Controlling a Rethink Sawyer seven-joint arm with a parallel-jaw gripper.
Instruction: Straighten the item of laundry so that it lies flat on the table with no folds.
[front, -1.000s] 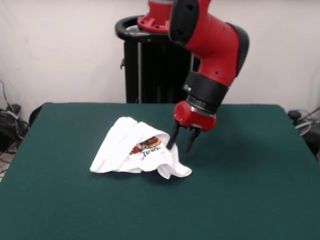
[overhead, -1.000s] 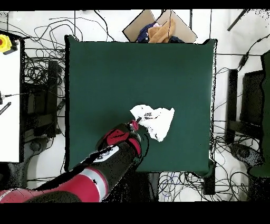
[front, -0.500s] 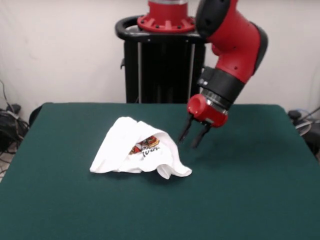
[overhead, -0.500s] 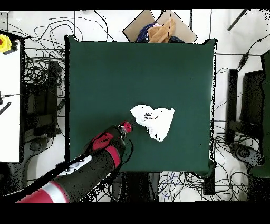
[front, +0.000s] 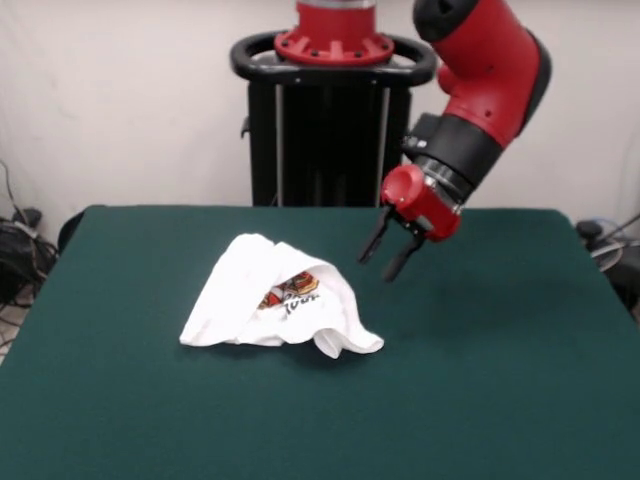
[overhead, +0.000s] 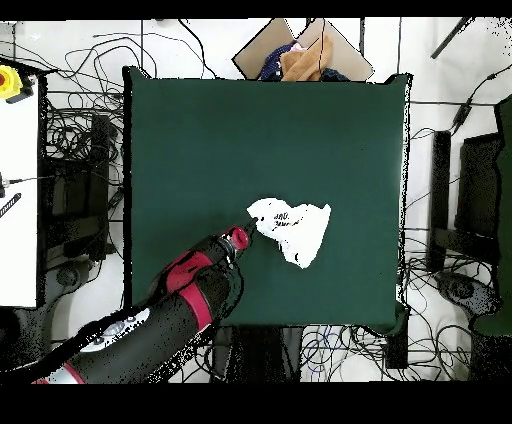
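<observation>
White shirt (front: 272, 296) with red-orange print, dark green table (front: 500, 380), red-black arm (front: 470, 90)

The front view is evenly lit by soft light, with no strong direction. The wall (front: 120, 100) behind is pale and a little dull. The shirt (front: 275, 295) is the brightest area and its white folds lose some detail; it throws only a thin, weak shadow on the green table (front: 500, 380) along its near edge. The red arm (front: 490, 70) shows small soft highlights on its shell. The gripper (front: 385, 250) looks slightly soft at its edges. In the overhead view the light is flat too: the white floor (overhead: 440, 50) is very bright, the table top looks uniform and dark, and fine details of the cables (overhead: 70, 130) are not sharp
</observation>
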